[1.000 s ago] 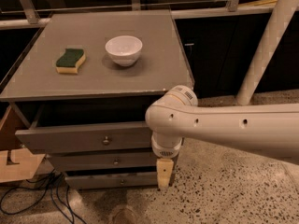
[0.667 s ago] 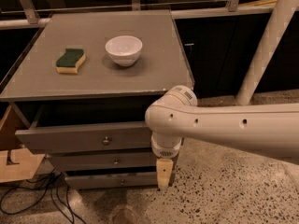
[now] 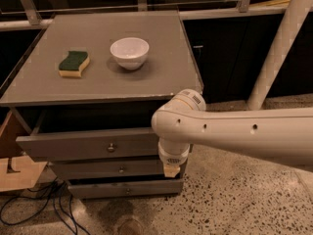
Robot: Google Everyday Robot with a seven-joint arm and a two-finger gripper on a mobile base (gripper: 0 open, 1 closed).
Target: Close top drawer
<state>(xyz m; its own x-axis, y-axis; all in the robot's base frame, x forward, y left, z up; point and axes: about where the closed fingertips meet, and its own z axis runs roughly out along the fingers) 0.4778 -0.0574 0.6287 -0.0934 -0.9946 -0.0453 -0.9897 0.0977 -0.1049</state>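
Note:
The top drawer is a wide grey wood drawer with a small round knob at its centre. It stands pulled out a little from the grey cabinet, with a dark gap above its front. My white arm reaches in from the right. My gripper hangs down at the right end of the drawer fronts, its tan tip level with the second drawer. It holds nothing that I can see.
A white bowl and a green and yellow sponge sit on the cabinet top. Two narrower drawers lie below the top one. A cardboard box and black cables are on the floor at left. A white post stands at right.
My gripper has begun to close. The drawer itself has not visibly moved.

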